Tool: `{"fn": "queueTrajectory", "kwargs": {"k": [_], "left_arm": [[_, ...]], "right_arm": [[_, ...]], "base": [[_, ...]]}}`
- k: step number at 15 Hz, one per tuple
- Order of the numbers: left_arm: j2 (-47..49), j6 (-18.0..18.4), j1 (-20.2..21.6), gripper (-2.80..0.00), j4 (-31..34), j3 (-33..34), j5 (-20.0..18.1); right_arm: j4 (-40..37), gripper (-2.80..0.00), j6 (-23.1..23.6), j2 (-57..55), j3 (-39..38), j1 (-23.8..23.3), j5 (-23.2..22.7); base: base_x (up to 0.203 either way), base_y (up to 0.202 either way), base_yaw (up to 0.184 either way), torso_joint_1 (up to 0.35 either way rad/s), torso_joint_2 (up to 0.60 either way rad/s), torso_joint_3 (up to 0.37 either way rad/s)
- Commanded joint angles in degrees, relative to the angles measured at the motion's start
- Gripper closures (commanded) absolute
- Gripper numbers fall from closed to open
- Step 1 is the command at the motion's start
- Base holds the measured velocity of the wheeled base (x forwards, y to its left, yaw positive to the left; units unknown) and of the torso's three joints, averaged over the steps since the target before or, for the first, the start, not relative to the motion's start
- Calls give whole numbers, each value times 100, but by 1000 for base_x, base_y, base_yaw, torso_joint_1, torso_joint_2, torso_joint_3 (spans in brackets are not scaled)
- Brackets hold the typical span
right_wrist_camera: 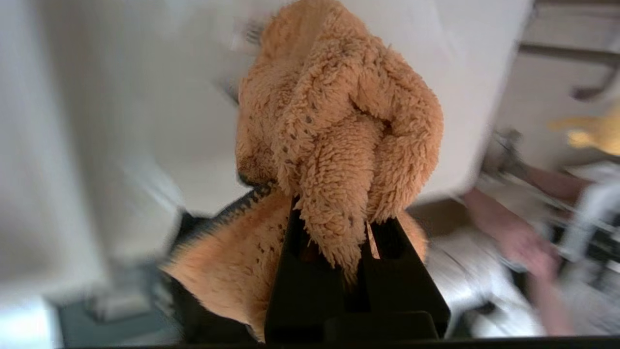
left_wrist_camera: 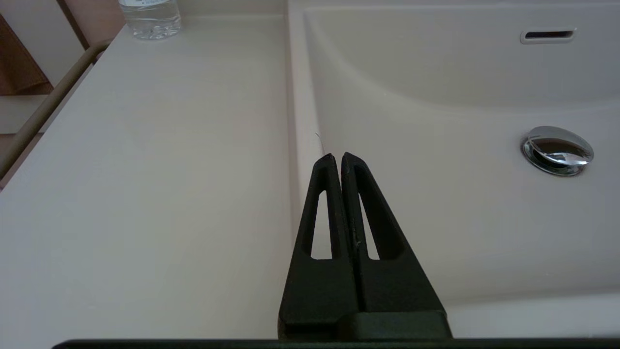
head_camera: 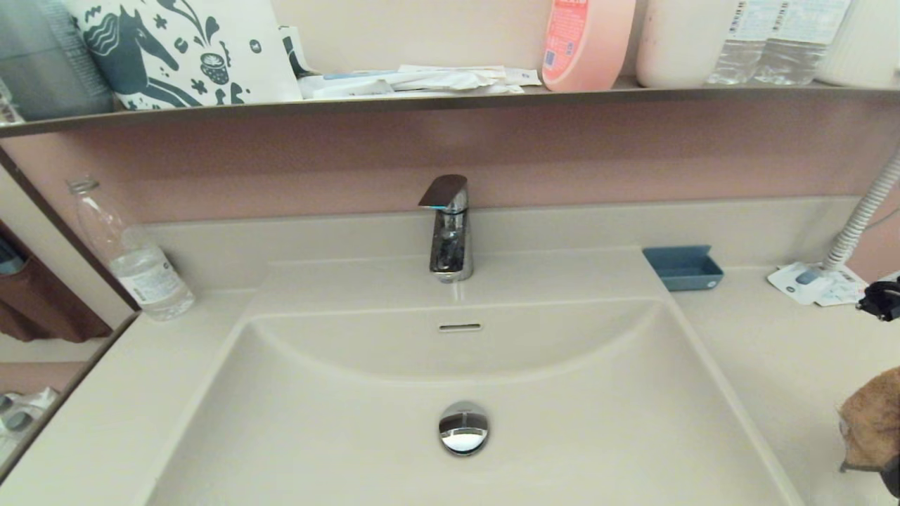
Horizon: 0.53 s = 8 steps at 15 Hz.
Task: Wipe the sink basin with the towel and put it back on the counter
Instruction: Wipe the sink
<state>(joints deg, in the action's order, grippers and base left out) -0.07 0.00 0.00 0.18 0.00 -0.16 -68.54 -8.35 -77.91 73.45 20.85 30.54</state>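
The beige sink basin [head_camera: 562,393] fills the middle of the head view, with its chrome drain plug [head_camera: 463,427] and slot overflow [head_camera: 460,327]. At the far right edge, above the counter [head_camera: 773,351], the tan-brown fuzzy towel [head_camera: 875,418] hangs bunched. My right gripper [right_wrist_camera: 339,228] is shut on the towel [right_wrist_camera: 339,121], which hides its fingertips. My left gripper [left_wrist_camera: 336,156] is shut and holds nothing. It hovers over the basin's left rim, between the counter [left_wrist_camera: 145,169] and the basin [left_wrist_camera: 436,194]. It does not show in the head view.
A chrome faucet [head_camera: 448,228] stands behind the basin. A water bottle [head_camera: 137,260] is at the back left. A blue soap dish [head_camera: 683,267], paper packets [head_camera: 815,283] and a corrugated hose [head_camera: 861,218] are at the back right. A shelf [head_camera: 422,102] with bottles runs overhead.
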Motion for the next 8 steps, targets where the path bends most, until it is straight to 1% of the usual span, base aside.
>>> {"fn": "queueTrajectory", "kwargs": {"k": [1,2,3,5,7,8], "left_arm": [[7,0,5,0,0,0,-2],[7,-2,6,0,0,0,-2],[7,-5,3,0,0,0,-2],[7,0,8,0,0,0,-2],[7,-8,1,0,0,0,-2],[7,-7,0,0,0,0,-2]], "right_arm": [[-503,0,223,-37,185,-165,22],[-766,0,489,-94,206,-275,22],[-789,0,493,-172,145,-262,19],[-750,0,466,-309,-222,-236,7],[-208,0,350,-389,-769,-220,-14],[289,0,306,-396,-1155,-155,-40]], "base": [[0,0,0,0,0,0],[0,0,0,0,0,0],[0,0,0,0,0,0],[0,0,0,0,0,0],[0,0,0,0,0,0],[0,0,0,0,0,0]]}}
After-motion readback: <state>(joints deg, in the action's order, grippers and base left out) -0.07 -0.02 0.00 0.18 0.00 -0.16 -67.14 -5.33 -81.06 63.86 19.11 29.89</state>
